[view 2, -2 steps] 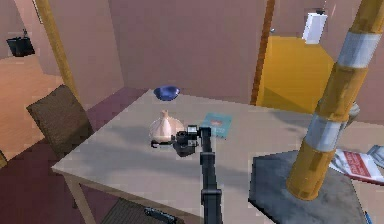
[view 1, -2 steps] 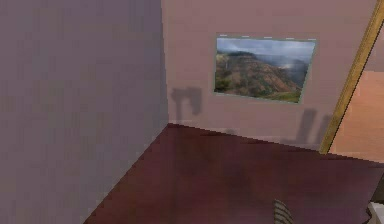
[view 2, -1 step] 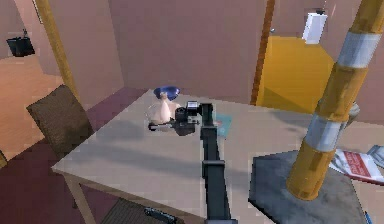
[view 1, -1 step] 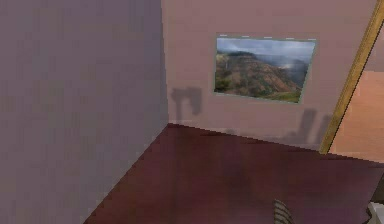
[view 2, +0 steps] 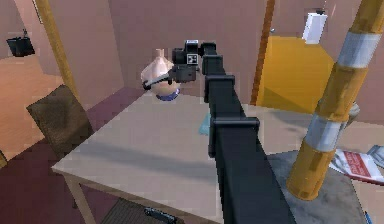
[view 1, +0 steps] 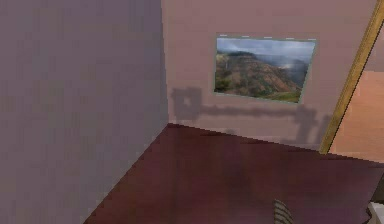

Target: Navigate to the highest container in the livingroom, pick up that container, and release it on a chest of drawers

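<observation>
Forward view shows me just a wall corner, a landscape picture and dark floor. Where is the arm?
Observer: The arm reaches out over a light wooden table.
Operator: Anything at the gripper?
Observer: A pinkish vase shows right at the gripper; I cannot tell whether it is held.
Operator: Anything else on that table?
Observer: A small blue thing lies on it, next to the arm.

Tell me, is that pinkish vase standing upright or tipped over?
Upright: the vase has its narrow neck on top and its wider body below.
</observation>
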